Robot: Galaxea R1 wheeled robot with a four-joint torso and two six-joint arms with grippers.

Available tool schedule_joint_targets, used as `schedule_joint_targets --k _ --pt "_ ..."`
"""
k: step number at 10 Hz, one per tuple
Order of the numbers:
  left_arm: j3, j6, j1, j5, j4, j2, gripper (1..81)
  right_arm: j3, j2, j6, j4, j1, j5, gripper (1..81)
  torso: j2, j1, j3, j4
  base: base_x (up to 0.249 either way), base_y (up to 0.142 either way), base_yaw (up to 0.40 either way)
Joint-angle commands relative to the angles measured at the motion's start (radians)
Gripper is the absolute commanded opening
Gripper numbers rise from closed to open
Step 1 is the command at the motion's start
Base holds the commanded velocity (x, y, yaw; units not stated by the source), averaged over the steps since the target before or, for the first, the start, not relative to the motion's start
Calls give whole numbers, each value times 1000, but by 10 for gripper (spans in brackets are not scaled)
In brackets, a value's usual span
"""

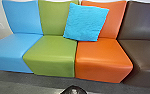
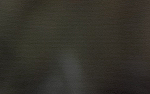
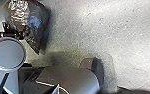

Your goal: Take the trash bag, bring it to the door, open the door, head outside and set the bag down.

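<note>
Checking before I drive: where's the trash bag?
The right wrist view has the trash bag beside the robot's round silver cap; it is likely the dark shape at the head view's bottom middle, before the green seat and orange seat.

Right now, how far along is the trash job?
Pickup looks done: the shiny dark plastic trash bag seems held at black robot hardware, so carrying is apparently underway. Multicoloured padded seats ahead suggest it's indoors; opening the door and setting down outside likely remain.
</note>
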Motion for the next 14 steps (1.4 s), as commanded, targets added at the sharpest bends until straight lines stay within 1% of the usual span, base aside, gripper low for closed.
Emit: schedule_joint_targets --k 1,3,4,10,13,14 --pt "-9 -10 -73 55 40 2 811 25 -67 -1 22 56 -67 811 0 0 0 0 0 0 0" --pt "-9 -8 -73 55 42 6 811 19 -67 -1 22 53 -67 811 0 0 0 0 0 0 0" --pt "-8 -8 -71 58 51 6 10 19 -67 -1 22 53 -67 811 0 0 0 0 0 0 0" --pt "-9 -14 -61 57 50 1 10 17 -66 -1 22 49 -67 811 0 0 0 0 0 0 0" --pt "-5 -7 -58 58 56 -1 10 16 -63 -1 22 49 -67 811 0 0 0 0 0 0 0" --pt "-5 -8 -58 60 63 -1 10 16 -61 -1 22 49 -67 811 100 -64 0 0 0 0 0"
